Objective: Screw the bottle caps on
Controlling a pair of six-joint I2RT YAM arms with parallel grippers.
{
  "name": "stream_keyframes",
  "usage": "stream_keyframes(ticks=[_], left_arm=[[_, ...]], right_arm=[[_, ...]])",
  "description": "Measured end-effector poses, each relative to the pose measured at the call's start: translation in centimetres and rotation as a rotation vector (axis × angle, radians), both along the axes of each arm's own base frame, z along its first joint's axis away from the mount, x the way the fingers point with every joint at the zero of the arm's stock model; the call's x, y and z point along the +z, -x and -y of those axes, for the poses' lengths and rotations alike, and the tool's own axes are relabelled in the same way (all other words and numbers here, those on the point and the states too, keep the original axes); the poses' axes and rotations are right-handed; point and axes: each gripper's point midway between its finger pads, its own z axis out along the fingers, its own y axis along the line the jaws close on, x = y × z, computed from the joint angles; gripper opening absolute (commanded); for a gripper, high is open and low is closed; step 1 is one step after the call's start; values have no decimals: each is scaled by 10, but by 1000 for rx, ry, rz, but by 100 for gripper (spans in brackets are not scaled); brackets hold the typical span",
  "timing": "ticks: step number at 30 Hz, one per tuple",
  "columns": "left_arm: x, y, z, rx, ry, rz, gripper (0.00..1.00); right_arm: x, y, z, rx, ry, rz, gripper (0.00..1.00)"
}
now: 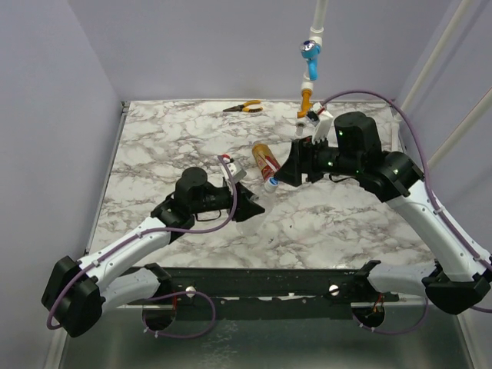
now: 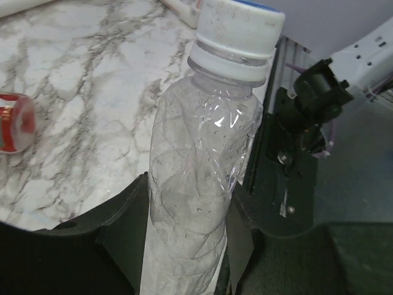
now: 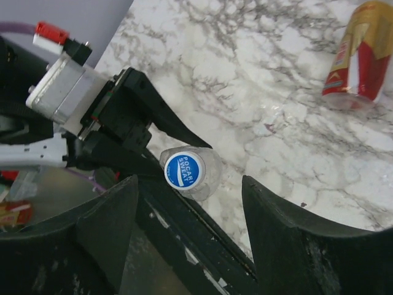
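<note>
Left gripper (image 2: pixel 184 236) clasps clear bottle (image 2: pixel 196 160), base hidden; right gripper (image 3: pixel 189 200) seemingly released.

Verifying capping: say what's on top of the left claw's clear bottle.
A white, blue-topped cap sits on the clear bottle; its threads are hidden, so tightness is unknown.

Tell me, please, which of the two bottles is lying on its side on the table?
The bottle with a red and gold label, lying on the marble table; the clear capped bottle stands held in the left gripper's jaws.
</note>
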Motion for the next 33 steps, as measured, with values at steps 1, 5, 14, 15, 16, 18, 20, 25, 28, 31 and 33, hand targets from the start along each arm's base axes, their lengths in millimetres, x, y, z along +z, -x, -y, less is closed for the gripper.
stream_keyframes(ticks=[1, 5, 14, 15, 16, 18, 20, 25, 28, 31, 33], left_arm=[[2, 5, 1, -28, 10, -8, 1], [9, 22, 5, -119, 38, -34, 1], [25, 36, 9, -205, 81, -47, 2], [26, 37, 9, -210, 84, -47, 1], [27, 36, 9, -211, 87, -45, 2], [28, 37, 9, -215, 90, -47, 1], [28, 38, 9, -218, 91, -51, 1], [27, 37, 10, -220, 91, -61, 2], [26, 37, 10, -219, 89, -65, 2], [25, 36, 10, -215, 88, -69, 2], [23, 30, 10, -187, 82, -71, 2]], right_arm=[[-2, 5, -1, 25, -5, -8, 71], [-11, 28, -8, 139, -33, -51, 68], [-6, 43, -17, 255, -74, -65, 57], [-6, 44, -18, 260, -75, -66, 56], [-6, 44, -18, 266, -77, -66, 55], [-7, 45, -19, 275, -78, -67, 52], [-9, 45, -20, 279, -76, -70, 49], [-12, 44, -21, 283, -72, -82, 39], [-14, 43, -22, 281, -68, -84, 33], [-16, 41, -22, 273, -62, -89, 25], [-19, 36, -22, 247, -55, -103, 24]])
